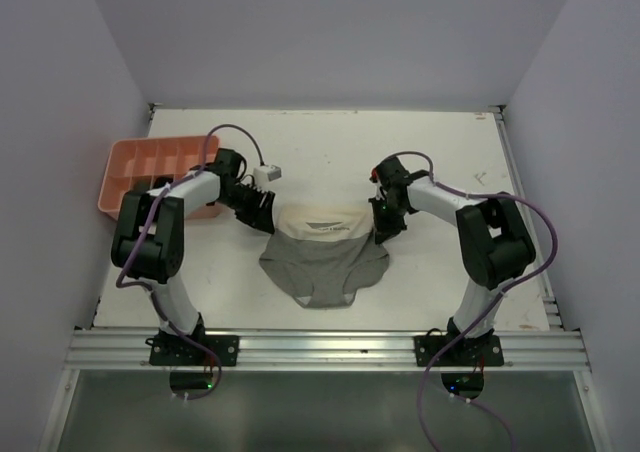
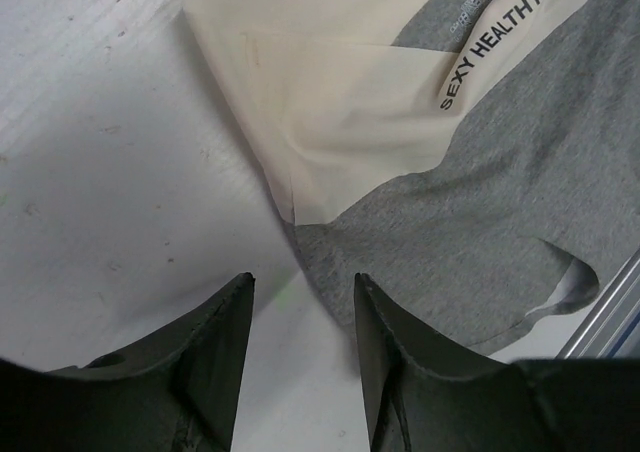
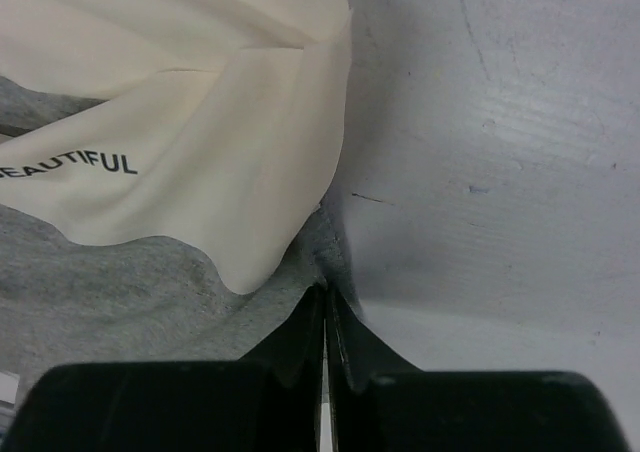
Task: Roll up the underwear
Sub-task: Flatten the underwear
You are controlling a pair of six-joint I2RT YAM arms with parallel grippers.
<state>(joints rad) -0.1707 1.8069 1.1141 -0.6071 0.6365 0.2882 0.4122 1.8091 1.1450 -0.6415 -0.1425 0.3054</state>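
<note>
The grey soft-cloth underwear with its cream printed waistband lies flat on the white table between my two arms, with the band folded down over the grey. I judge I am at the start of the roll, taking both waistband corners. My right gripper is closed to a sliver and looks pinched on the grey hem at the right corner. My left gripper stands half open just short of the left corner, with bare table between its fingers and nothing held. Next, the left must reach in and close on its corner. Then both should turn the band over evenly.
</note>
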